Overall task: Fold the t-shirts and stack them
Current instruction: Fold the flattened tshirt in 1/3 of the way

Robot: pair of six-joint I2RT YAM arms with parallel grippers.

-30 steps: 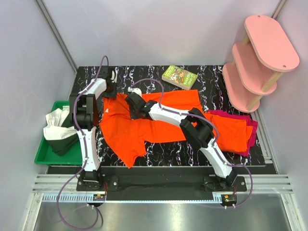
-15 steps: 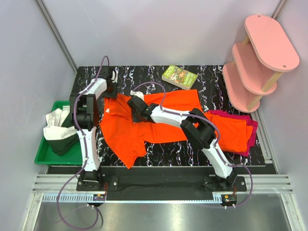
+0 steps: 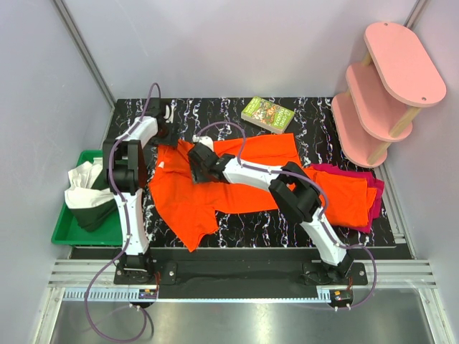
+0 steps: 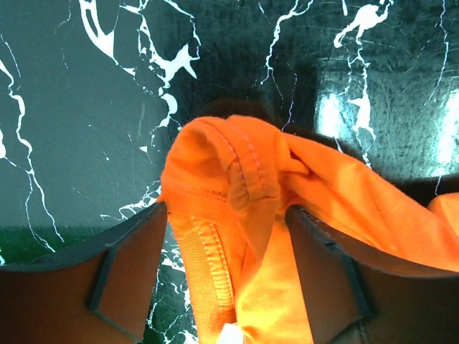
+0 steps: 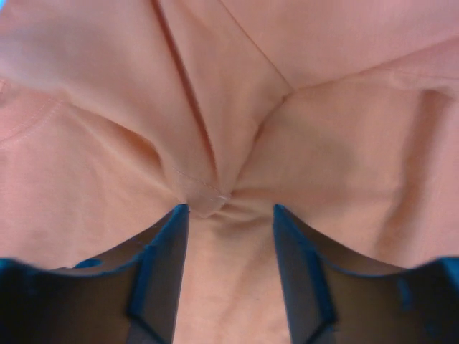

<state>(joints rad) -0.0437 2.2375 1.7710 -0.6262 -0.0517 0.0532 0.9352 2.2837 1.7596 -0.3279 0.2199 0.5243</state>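
Observation:
A bright orange t-shirt [image 3: 237, 179] lies spread and rumpled across the middle of the black marble table [image 3: 215, 111]. My left gripper [image 3: 166, 131] is at its far left corner. In the left wrist view the left gripper [image 4: 226, 211] is open, with a bunched hem of the orange t-shirt [image 4: 237, 179] lying loose between its fingers [image 4: 133, 269]. My right gripper [image 3: 195, 163] is low over the shirt's left part. It [image 5: 229, 209] is open, with a pinched ridge of cloth [image 5: 208, 193] just ahead of its tips. A folded orange t-shirt [image 3: 348, 193] rests on a magenta one [image 3: 375, 202] at the right.
A book [image 3: 267, 114] lies at the table's far edge. A pink three-tier shelf [image 3: 384, 93] stands at the right rear. A green tray [image 3: 68, 235] off the left edge holds white and dark cloth [image 3: 84, 190].
Both grippers have opened and let go of the orange shirt's cloth. The right gripper has barely shifted along the shirt. The left arm has barely moved.

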